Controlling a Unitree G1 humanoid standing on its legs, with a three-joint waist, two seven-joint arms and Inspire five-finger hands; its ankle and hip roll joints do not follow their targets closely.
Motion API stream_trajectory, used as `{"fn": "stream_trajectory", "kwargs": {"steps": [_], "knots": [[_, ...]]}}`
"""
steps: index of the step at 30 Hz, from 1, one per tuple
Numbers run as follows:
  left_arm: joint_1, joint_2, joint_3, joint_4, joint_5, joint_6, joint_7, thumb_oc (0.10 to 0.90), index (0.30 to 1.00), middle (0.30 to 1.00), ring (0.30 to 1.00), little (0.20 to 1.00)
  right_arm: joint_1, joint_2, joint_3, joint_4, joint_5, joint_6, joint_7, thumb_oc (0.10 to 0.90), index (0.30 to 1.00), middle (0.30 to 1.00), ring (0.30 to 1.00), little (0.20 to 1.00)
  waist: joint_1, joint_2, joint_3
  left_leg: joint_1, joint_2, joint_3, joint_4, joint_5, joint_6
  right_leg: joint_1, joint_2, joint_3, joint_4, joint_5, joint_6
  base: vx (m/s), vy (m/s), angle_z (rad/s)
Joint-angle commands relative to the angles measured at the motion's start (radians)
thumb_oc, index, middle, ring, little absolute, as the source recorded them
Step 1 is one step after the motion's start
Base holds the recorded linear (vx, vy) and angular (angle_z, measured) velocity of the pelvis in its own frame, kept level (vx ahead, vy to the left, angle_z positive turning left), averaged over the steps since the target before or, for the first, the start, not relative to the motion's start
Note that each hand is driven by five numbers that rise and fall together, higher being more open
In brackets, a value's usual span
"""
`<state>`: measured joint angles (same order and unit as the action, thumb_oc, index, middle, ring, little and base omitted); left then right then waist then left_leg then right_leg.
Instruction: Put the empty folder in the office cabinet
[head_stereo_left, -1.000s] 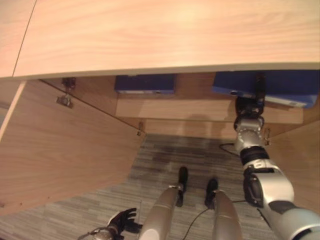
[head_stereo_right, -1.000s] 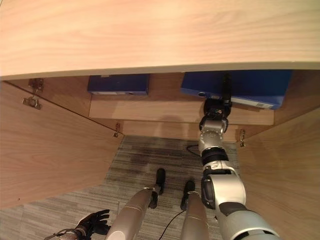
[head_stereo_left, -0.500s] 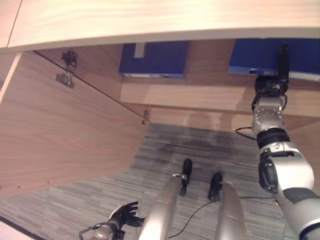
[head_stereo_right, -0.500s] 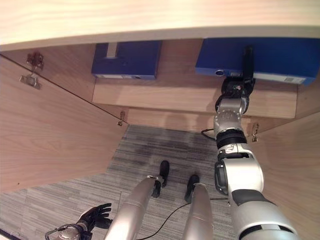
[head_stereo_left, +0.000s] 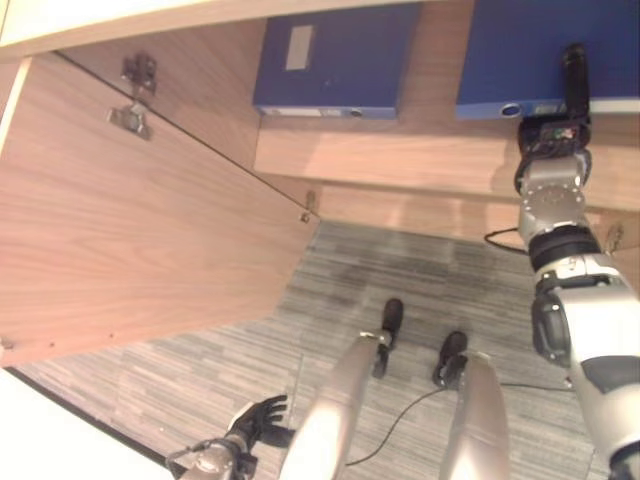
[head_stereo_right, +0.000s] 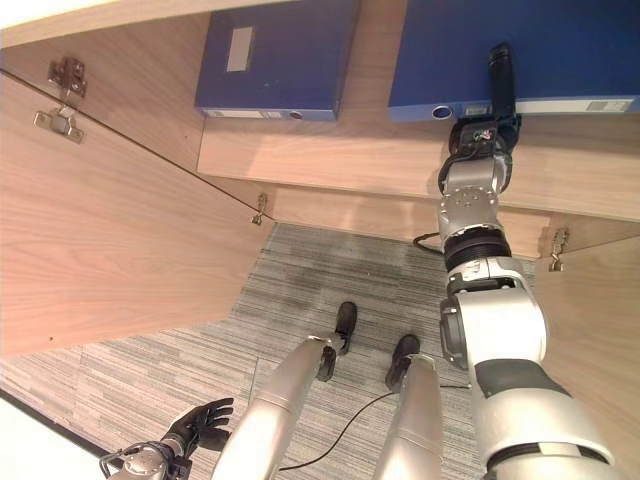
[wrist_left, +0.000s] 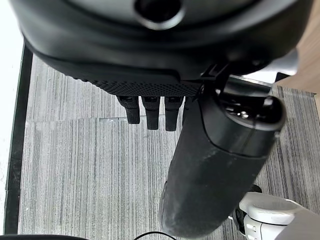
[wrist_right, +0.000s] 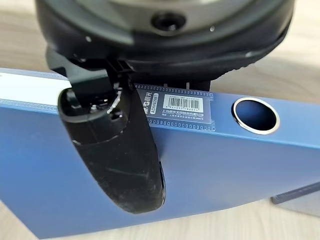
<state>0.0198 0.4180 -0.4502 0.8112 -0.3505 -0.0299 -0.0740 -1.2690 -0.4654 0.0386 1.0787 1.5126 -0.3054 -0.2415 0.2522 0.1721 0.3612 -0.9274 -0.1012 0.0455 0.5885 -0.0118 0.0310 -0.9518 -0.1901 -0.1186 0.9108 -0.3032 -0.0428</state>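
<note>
The right hand (head_stereo_right: 497, 95) reached up into the open cabinet (head_stereo_right: 330, 170), its thumb lying flat over the face of a blue folder (wrist_right: 210, 165); the fingers (wrist_right: 200, 89) were tucked behind the folder's spine edge, so whether they were curled on it could not be told, though the hand seemed to be gripping that edge. The spine carried a white barcode label (wrist_right: 176, 107) and one metal-rimmed finger hole (wrist_right: 255, 116). This folder (head_stereo_right: 540, 50) was held just above the wooden shelf (head_stereo_right: 340, 165) inside the cabinet, on the robot's right.

Two blue folders were in the cabinet in all: the second folder (head_stereo_right: 280, 60) lay well apart to the left, with a pale label on its top face.

The cabinet door (head_stereo_left: 130, 230) stood swung open at the left, with two metal hinges (head_stereo_left: 132, 95) on it.

The left hand (head_stereo_left: 258, 420) hung low over the grey striped carpet (head_stereo_left: 400, 280), fingers (wrist_left: 147, 112) straight and apart, holding nothing.
</note>
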Motion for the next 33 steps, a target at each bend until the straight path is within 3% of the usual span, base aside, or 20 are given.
{"fn": "stream_trajectory", "kwargs": {"steps": [1,11,12,13,14,21,25,29,33], "knots": [[0.073,0.122,-0.032,0.029,-0.026,0.004,0.023,0.8,0.9,0.9,0.9,0.9,-0.133,-0.055,0.053,-0.095,-0.05,-0.061,0.065,0.4,0.3,0.3,0.3,0.3,0.012,0.03,-0.072,0.045,0.004,-0.008,-0.023,-0.136,0.006,0.047,-0.008,-0.016,-0.078,-0.019,0.056,0.02,0.009,0.05],[0.072,0.142,-0.028,0.046,-0.02,0.0,0.026,0.8,0.9,0.9,0.9,0.9,-0.191,-0.079,0.058,-0.088,-0.024,-0.088,0.068,0.4,0.3,0.3,0.3,0.3,0.032,0.042,-0.089,0.05,-0.006,-0.025,-0.042,-0.129,0.005,0.05,-0.016,-0.023,-0.077,-0.02,0.066,0.02,0.003,0.05],[0.071,0.146,-0.027,0.062,-0.019,0.0,0.024,0.8,0.9,0.9,0.9,0.9,-0.199,-0.089,0.073,-0.075,-0.024,-0.079,0.07,0.504,0.455,0.455,0.455,0.455,0.035,0.04,-0.093,0.052,-0.007,-0.029,-0.046,-0.126,0.003,0.05,-0.018,-0.023,-0.074,-0.019,0.068,0.01,0.001,0.11],[0.07,0.145,-0.027,0.063,-0.018,0.0,0.024,0.8,0.9,0.9,0.9,0.9,-0.2,-0.089,0.074,-0.074,-0.023,-0.078,0.071,0.504,0.455,0.455,0.455,0.455,0.035,0.04,-0.093,0.051,-0.008,-0.029,-0.047,-0.126,0.003,0.05,-0.018,-0.023,-0.074,-0.019,0.068,0.01,0.006,0.13],[0.068,0.145,-0.026,0.07,-0.017,-0.001,0.025,0.8,0.9,0.9,0.9,0.9,-0.206,-0.091,0.079,-0.063,-0.026,-0.073,0.07,0.8,0.9,0.9,0.9,0.9,0.035,0.039,-0.094,0.052,-0.008,-0.029,-0.049,-0.125,0.003,0.049,-0.019,-0.023,-0.074,-0.019,0.068,0.0,0.007,0.08],[0.063,0.145,-0.027,0.078,-0.017,-0.001,0.023,0.8,0.9,0.9,0.9,0.9,-0.215,-0.099,0.089,-0.014,-0.021,-0.047,0.073,0.8,0.9,0.9,0.9,0.9,0.039,0.038,-0.098,0.047,-0.01,-0.029,-0.057,-0.119,0.001,0.042,-0.022,-0.024,-0.073,-0.014,0.071,0.0,0.001,0.01],[0.056,0.147,-0.025,0.101,-0.02,0.006,0.006,0.8,0.9,0.9,0.9,0.9,-0.217,-0.106,0.19,0.095,-0.11,0.106,0.104,0.8,0.9,0.9,0.9,0.9,0.036,0.028,-0.092,0.046,-0.005,-0.028,-0.065,-0.112,-0.002,0.041,-0.019,-0.02,-0.078,-0.005,0.069,0.0,0.0,0.0],[0.055,0.144,-0.029,0.114,-0.013,0.009,-0.007,0.8,0.9,0.9,0.9,0.9,-0.208,-0.09,0.236,0.124,-0.152,0.166,0.131,0.8,0.9,0.9,0.9,0.9,0.033,0.023,-0.087,0.048,0.001,-0.025,-0.07,-0.109,-0.004,0.041,-0.017,-0.02,-0.083,-0.001,0.066,0.0,0.0,0.0],[0.057,0.142,-0.032,0.108,-0.012,0.007,-0.007,0.8,0.9,0.9,0.9,0.9,-0.192,-0.061,0.226,0.098,-0.143,0.156,0.14,0.8,0.9,0.9,0.9,0.9,0.028,0.024,-0.081,0.05,0.005,-0.018,-0.078,-0.108,-0.005,0.041,-0.015,-0.019,-0.091,0.003,0.067,0.0,0.0,0.0]]}}
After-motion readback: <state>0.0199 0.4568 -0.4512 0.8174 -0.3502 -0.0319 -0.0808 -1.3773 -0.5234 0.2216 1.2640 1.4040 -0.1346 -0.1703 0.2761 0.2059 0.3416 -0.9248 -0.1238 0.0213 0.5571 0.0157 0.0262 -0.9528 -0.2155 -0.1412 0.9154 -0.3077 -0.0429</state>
